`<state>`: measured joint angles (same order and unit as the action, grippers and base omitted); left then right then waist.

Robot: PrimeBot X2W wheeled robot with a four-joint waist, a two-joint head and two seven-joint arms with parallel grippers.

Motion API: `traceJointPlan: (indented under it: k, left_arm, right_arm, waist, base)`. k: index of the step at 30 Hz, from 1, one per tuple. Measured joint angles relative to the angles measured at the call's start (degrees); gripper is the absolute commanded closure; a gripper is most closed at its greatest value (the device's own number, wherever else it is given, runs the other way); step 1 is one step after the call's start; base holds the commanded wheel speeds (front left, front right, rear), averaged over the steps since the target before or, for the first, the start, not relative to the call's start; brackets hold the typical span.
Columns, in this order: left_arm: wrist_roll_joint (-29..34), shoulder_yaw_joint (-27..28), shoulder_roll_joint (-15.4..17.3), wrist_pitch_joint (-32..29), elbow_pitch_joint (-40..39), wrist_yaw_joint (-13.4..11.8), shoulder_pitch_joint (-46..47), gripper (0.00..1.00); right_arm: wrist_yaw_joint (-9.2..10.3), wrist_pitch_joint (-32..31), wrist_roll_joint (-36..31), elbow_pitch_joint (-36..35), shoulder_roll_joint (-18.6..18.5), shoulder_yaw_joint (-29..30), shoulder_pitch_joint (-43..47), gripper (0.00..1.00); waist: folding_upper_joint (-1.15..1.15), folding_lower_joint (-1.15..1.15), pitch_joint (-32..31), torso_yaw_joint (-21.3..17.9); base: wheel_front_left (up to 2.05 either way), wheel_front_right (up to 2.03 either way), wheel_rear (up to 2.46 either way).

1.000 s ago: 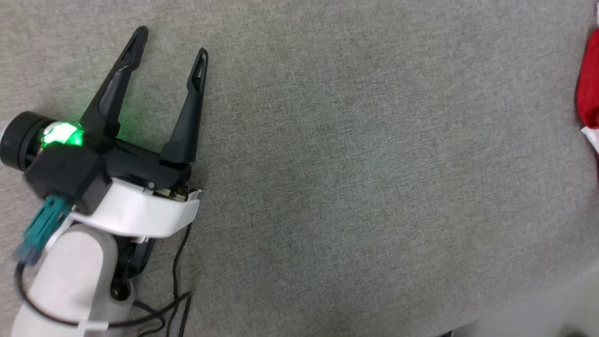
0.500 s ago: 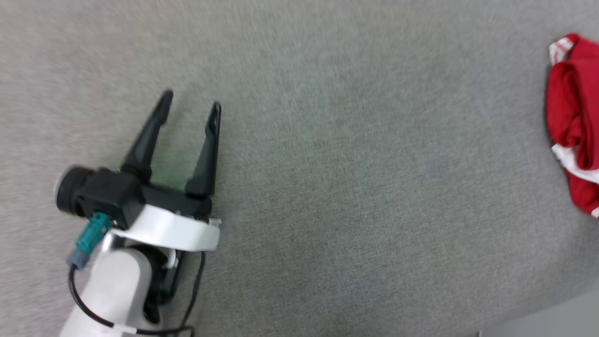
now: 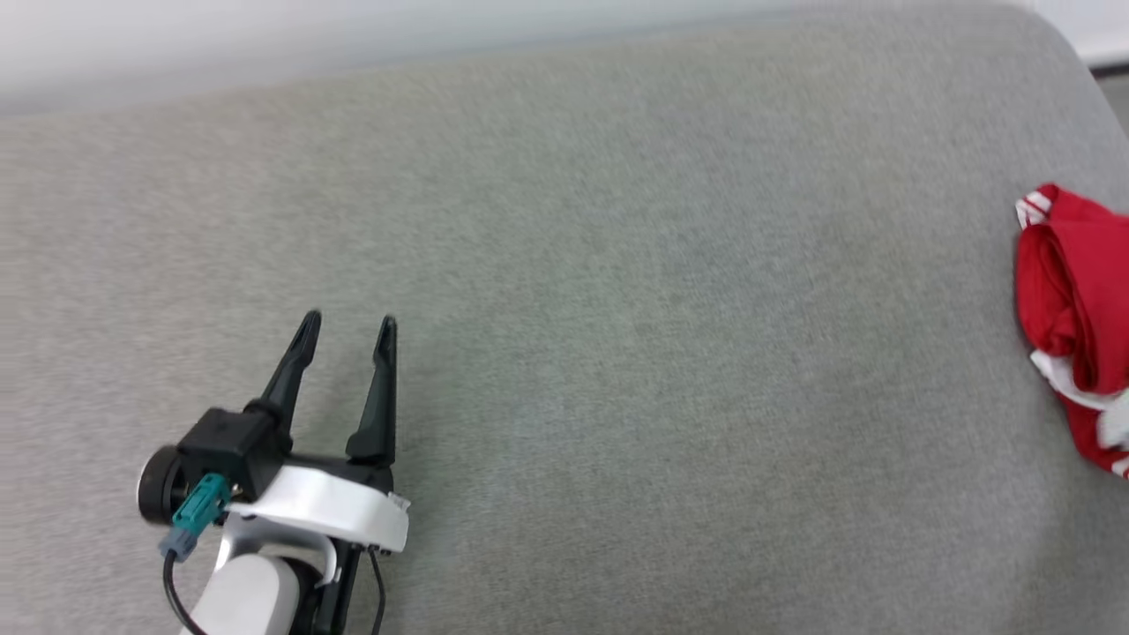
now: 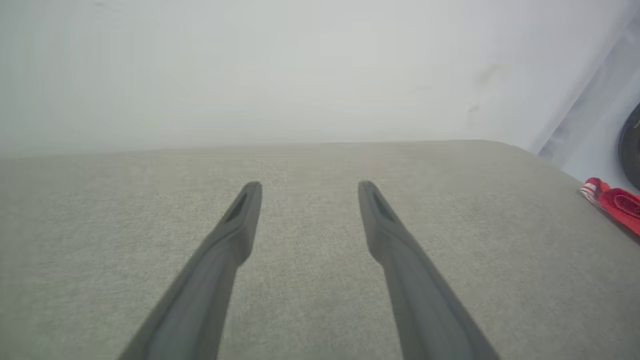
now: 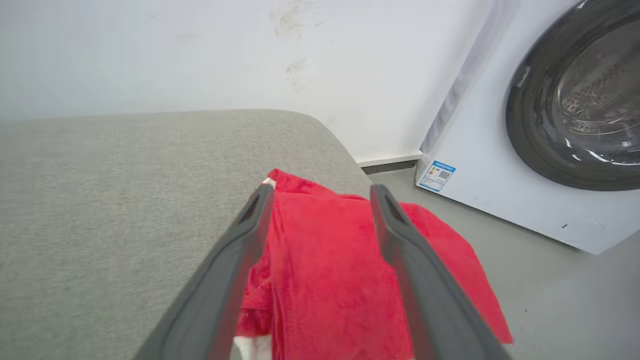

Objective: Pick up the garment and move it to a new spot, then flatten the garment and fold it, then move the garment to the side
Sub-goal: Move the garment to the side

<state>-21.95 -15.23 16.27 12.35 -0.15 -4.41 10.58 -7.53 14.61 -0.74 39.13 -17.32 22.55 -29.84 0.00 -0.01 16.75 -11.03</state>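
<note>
The garment (image 3: 1072,300) is a folded red bundle with white striped trim, lying at the right end of the grey cushioned surface (image 3: 617,309). In the right wrist view my right gripper (image 5: 322,194) hangs open just over the garment (image 5: 325,270), with the red cloth showing between and under its spread fingers and hanging over the surface's right edge. My left gripper (image 3: 347,324) is open with nothing between its fingers, low over the left part of the surface and far from the garment. In the left wrist view, the left gripper (image 4: 310,186) points at the back wall and the garment (image 4: 615,202) shows far right.
A white washing machine (image 5: 545,150) with a dark round door stands on the grey floor (image 5: 550,300) just right of the surface. A white wall (image 5: 225,50) runs behind the surface's far edge. The rounded right corner (image 3: 1058,53) of the surface lies near the garment.
The head camera has tilted up: the surface's far edge and the wall have come into view, and more of the garment shows at the right. The left gripper sits lower and smaller, still open.
</note>
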Motion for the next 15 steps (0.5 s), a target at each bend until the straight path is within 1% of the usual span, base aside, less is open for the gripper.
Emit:
traceJointPlan:
  k: [5,9,11,15]
  left_arm:
    - [-1.04,0.83,-0.36,0.47,1.77,-0.76,-2.27,0.0]
    - [-2.08,1.55,-0.67,0.8,3.46,-1.38,-3.74,0.0]
    - [-2.36,1.91,-0.9,1.02,4.23,-1.67,-4.5,0.0]
    - [-3.08,2.57,-1.45,1.44,6.19,-2.15,-6.02,0.0]
  right_arm:
    - [0.0,0.15,1.29,-7.71,4.88,-4.27,6.63,0.0]
    - [0.0,-0.55,1.19,-15.67,9.95,-7.46,11.72,0.0]
    - [0.0,-1.68,1.24,-19.57,11.33,-9.15,14.71,0.0]
    - [0.0,-4.43,2.14,-26.95,12.94,-12.65,19.67,0.0]
  waist:
    - [0.0,0.0,-3.44,2.31]
    - [0.0,0.0,-5.71,4.06]
    - [0.0,0.0,-6.85,4.88]
    - [0.0,0.0,-9.42,6.48]
  base:
    - [0.0,0.0,0.0]
    - [0.0,0.0,0.0]
    - [0.0,0.0,0.0]
    - [0.0,0.0,0.0]
